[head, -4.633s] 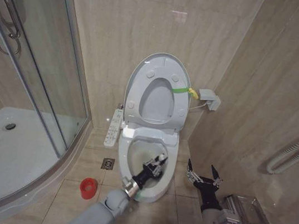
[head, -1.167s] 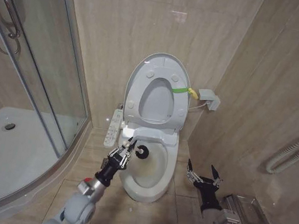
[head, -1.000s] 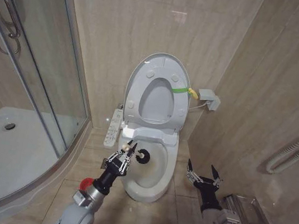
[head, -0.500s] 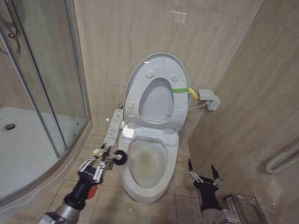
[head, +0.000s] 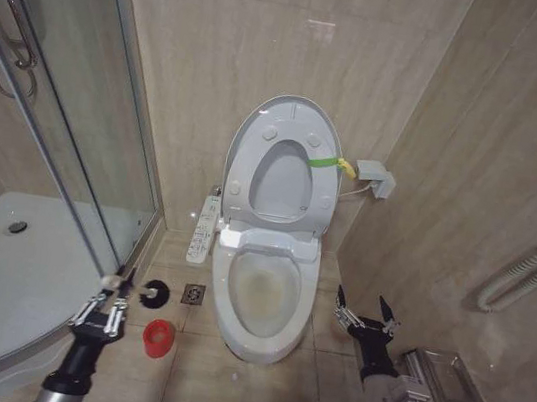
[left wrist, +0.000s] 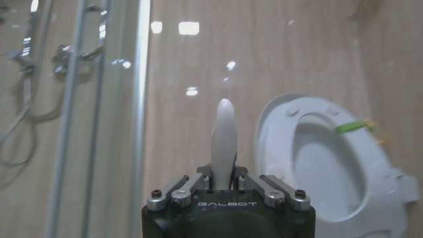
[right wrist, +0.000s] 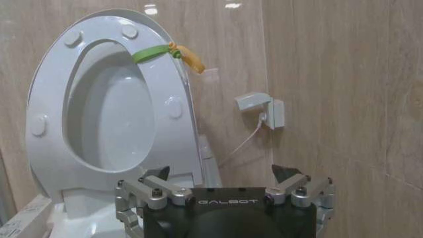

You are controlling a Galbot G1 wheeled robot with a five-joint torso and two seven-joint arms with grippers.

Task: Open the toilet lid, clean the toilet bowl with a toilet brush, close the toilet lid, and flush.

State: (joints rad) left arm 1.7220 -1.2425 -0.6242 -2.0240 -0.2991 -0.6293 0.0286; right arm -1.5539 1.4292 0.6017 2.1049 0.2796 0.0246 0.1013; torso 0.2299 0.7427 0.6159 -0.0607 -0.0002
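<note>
Left wrist view: toilet brush (left wrist: 224, 144) handle base hidden between the left gripper (left wrist: 227, 182) fingers; brush head out of frame. Toilet lid (left wrist: 317, 158) cut off by the picture's edge.

Right wrist view: lower lid rim hidden behind the right gripper (right wrist: 224, 174) housing; toilet bowl (right wrist: 73, 222) mostly hidden.

Head view: both arms cut off at the bottom edge. Button panel (head: 205, 228) markings too small to read.

"GALBOT" in pale capitals on the black housing of the left gripper (left wrist: 225, 184) in its wrist view, the same "GALBOT" mark on the black housing of the right gripper (right wrist: 225, 181) in its wrist view, no other readable text or numbers
</note>
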